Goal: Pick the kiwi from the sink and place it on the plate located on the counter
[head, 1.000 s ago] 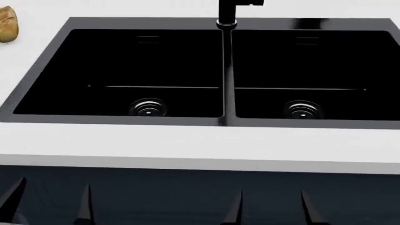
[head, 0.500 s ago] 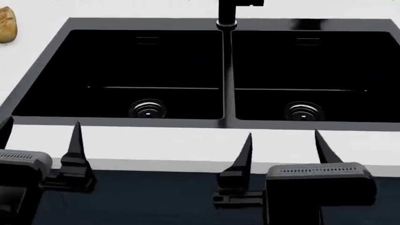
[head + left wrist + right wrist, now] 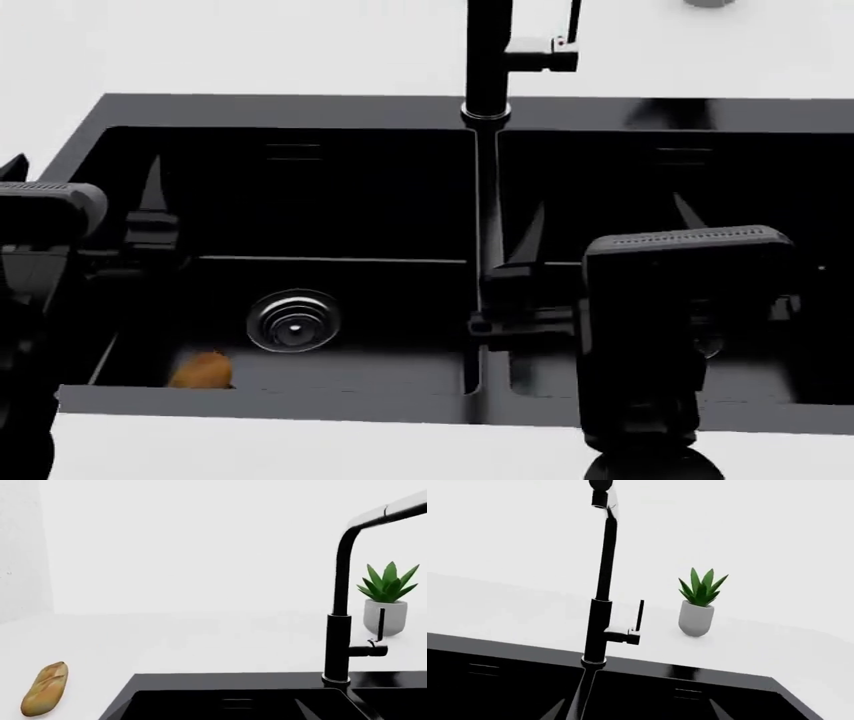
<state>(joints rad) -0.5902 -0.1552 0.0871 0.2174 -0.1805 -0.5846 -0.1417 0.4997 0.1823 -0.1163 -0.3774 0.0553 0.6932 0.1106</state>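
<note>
The kiwi [image 3: 200, 370] is small and brown and lies on the floor of the left basin of the black sink [image 3: 307, 110], close to the front wall and beside the chrome drain [image 3: 294, 320]. My left gripper [image 3: 80, 180] is open and empty above the left basin's left side, higher than the kiwi. My right gripper [image 3: 610, 225] is open and empty over the right basin, just past the divider. In the left wrist view the left gripper [image 3: 213, 712] shows only its fingertips [image 3: 119, 711] over the sink [image 3: 233, 700]. The right gripper [image 3: 637, 712] shows likewise. The plate is out of view.
The black faucet [image 3: 487, 60] stands at the back on the divider, and also shows in the left wrist view [image 3: 340, 630] and the right wrist view [image 3: 602, 605]. A bread roll [image 3: 43, 689] lies on the white counter [image 3: 200, 640] left of the sink. A potted plant [image 3: 699, 605] stands behind the faucet.
Both grippers have risen and moved forward from the counter's front edge to over the basins. The head view has shifted; the kiwi has come into view and the bread roll has left it.
</note>
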